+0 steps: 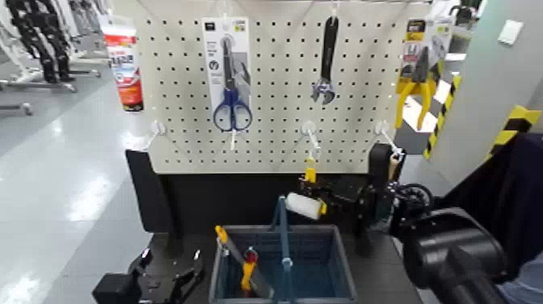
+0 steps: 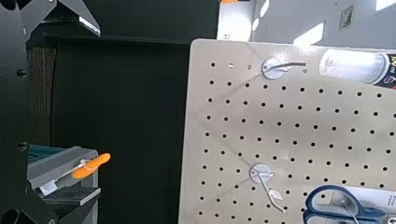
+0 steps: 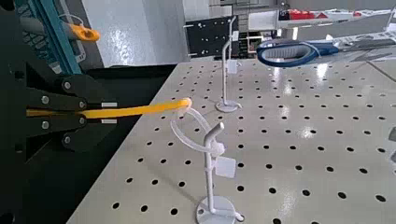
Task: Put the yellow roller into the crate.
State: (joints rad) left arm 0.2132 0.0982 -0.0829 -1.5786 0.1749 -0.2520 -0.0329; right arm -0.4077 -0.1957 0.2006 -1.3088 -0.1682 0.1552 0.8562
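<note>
Roller not yet in. The right gripper (image 1: pixel 323 196) held the yellow roller (image 1: pixel 305 202) in the air just below the pegboard (image 1: pixel 283 89), above the far rim of the crate (image 1: pixel 339 251). Its fingers were clamped on the yellow handle, white head pointing left. Lowering and release remained, by the look of it. The left gripper (image 1: pixel 174 271) rested low beside the crate, fingers apart, holding nothing.

The head view looks forward and down at the white perforated metal pegboard (image 1: pixel 275 89) from some way back. The 2 wrist views sit close to that pegboard (image 2: pixel 289 131) (image 3: pixel 280 140), each sharing the blue-handled steel scissors (image 1: pixel 232 101) (image 2: pixel 347 200) (image 3: pixel 313 49).
</note>
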